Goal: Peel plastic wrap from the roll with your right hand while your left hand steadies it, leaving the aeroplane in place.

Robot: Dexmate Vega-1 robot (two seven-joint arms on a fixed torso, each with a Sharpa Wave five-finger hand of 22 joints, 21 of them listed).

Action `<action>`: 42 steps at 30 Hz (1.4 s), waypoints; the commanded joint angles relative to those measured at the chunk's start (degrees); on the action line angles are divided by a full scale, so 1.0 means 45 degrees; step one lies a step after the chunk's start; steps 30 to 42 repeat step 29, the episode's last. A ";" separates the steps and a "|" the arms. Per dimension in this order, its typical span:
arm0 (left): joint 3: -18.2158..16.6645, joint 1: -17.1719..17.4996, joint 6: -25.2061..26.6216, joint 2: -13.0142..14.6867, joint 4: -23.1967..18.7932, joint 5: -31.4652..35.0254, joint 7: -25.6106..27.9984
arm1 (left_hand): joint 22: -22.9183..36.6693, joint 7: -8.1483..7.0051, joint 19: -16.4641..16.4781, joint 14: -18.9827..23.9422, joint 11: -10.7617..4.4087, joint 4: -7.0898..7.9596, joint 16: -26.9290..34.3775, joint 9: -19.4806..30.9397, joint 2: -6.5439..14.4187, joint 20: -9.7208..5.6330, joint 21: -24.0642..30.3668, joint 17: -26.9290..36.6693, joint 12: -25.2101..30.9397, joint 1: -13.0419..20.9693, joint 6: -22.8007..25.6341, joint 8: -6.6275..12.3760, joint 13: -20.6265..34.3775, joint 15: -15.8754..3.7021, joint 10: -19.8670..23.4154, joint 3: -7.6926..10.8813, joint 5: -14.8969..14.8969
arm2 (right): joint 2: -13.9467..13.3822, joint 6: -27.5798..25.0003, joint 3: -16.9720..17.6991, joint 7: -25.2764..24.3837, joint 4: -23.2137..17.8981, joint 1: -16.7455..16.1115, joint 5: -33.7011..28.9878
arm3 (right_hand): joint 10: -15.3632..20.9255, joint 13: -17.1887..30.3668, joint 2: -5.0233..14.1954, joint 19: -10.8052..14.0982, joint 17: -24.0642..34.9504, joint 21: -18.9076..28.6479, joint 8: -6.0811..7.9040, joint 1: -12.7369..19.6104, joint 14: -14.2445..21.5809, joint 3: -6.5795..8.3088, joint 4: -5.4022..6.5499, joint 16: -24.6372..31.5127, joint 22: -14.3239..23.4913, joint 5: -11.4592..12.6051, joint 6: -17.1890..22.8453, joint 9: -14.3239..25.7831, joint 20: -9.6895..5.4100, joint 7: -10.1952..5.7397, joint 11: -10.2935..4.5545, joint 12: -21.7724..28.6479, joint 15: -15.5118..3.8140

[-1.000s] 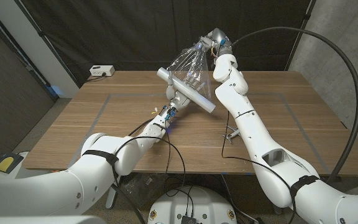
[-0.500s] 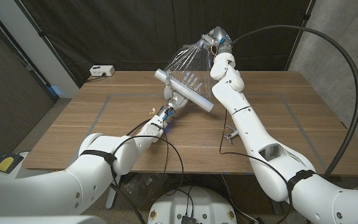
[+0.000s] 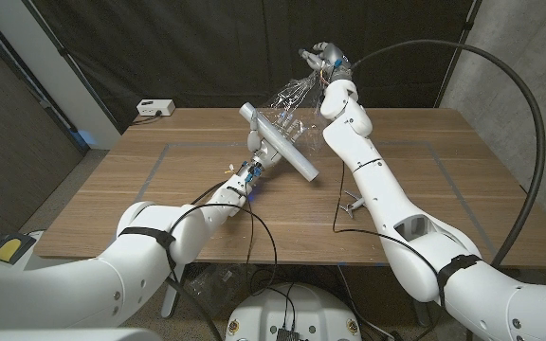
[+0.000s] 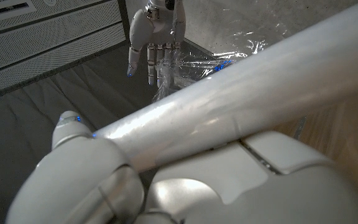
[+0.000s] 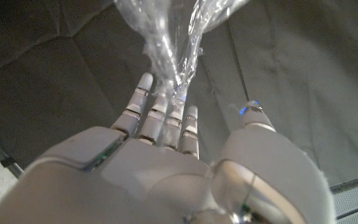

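The peel is judged well under way: the long silvery roll of plastic wrap (image 3: 281, 142) is gripped above the wooden bench (image 3: 159, 189) by the left hand (image 3: 265, 150), a clear crinkled sheet (image 3: 297, 95) clings high beyond the far edge to the opened right hand (image 3: 325, 57), and the small grey aeroplane (image 3: 352, 204) is left untouched near the front edge.

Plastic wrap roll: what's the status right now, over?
Left hand grips roll, raised off table. Right hand open up high, wrap slack. Aeroplane clear, beside right arm.
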 commanded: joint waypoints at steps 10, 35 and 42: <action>-0.0471 -0.0028 0.0373 0.0155 -0.0046 0.0408 0.0014 | 0.0022 0.0021 0.0046 0.0136 -0.0002 -0.0035 0.0071 0.0080 -0.0053 -0.0012 -0.0050 0.0067 0.0103 0.0053 0.0062 -0.0037 0.0010 -0.0474 0.0043 -0.0162 0.0137 | -0.0124 0.2497 0.0917 0.0248 0.0303 -0.0384 0.2126 | -0.1272 -0.0448 -0.0321 -0.1491 -0.0552 -0.0993 0.0380 -0.2625 -0.2036 -0.1232 0.1129 0.0196 -0.0513 0.0281 -0.0137 -0.0016 0.0387 -0.0408 0.0354 0.0302 0.0614; -0.1374 0.0045 0.0881 0.0372 -0.0027 0.1092 0.1195 | 0.0026 0.0027 0.0053 0.0169 0.0008 -0.0016 0.0082 0.0090 0.0000 -0.0027 -0.0080 0.0071 0.0123 0.0028 0.0112 -0.0054 0.0002 -0.0504 0.0059 -0.0301 0.0213 | 0.0330 0.3867 0.0655 -0.2320 0.0174 -0.1138 0.1155 | -0.0123 -0.0550 0.0248 -0.0795 -0.0946 -0.0969 0.0569 -0.2781 -0.0843 -0.1159 0.1189 0.0572 -0.0606 0.0360 0.0923 -0.0018 0.0226 -0.0427 0.0202 0.0771 -0.0015; -0.1374 0.0045 0.0881 0.0372 -0.0027 0.1092 0.1195 | 0.0026 0.0027 0.0053 0.0169 0.0008 -0.0016 0.0082 0.0090 0.0000 -0.0027 -0.0080 0.0071 0.0123 0.0028 0.0112 -0.0054 0.0002 -0.0504 0.0059 -0.0301 0.0213 | 0.0330 0.3867 0.0655 -0.2320 0.0174 -0.1138 0.1155 | -0.0123 -0.0550 0.0248 -0.0795 -0.0946 -0.0969 0.0569 -0.2781 -0.0843 -0.1159 0.1189 0.0572 -0.0606 0.0360 0.0923 -0.0018 0.0226 -0.0427 0.0202 0.0771 -0.0015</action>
